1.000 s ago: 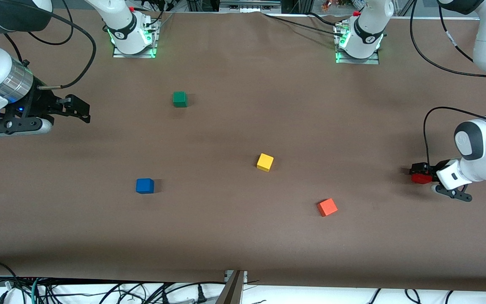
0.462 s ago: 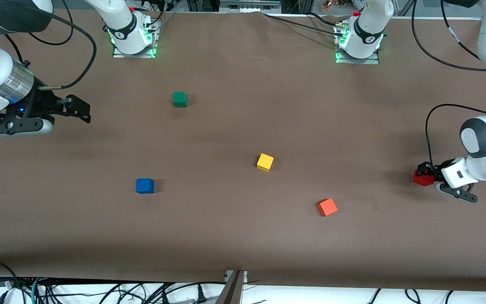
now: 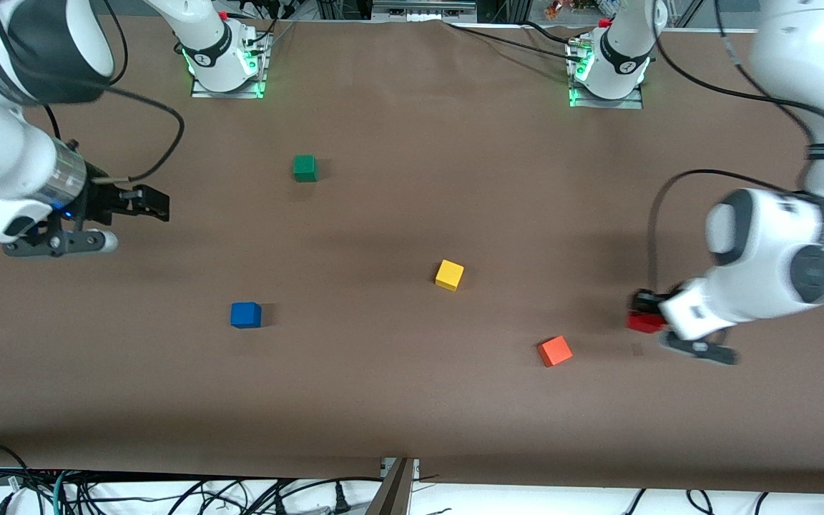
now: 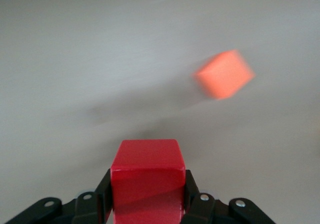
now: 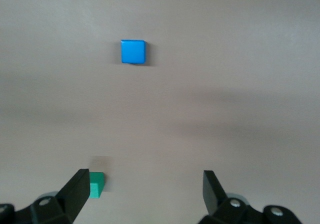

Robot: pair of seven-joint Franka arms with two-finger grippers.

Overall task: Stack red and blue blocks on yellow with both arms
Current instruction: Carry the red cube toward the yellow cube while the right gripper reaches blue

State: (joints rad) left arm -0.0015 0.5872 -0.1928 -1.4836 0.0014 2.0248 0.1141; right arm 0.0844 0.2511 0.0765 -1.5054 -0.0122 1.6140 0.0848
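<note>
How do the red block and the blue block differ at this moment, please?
The red block is clamped between the left gripper's fingers, while the blue block lies free on the table. The red one is at the left arm's end, the blue toward the right arm's end. Both are plain cubes of equal size.

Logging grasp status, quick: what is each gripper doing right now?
Left gripper: shut on the red block, in the air.
Right gripper: open, holding nothing.
</note>
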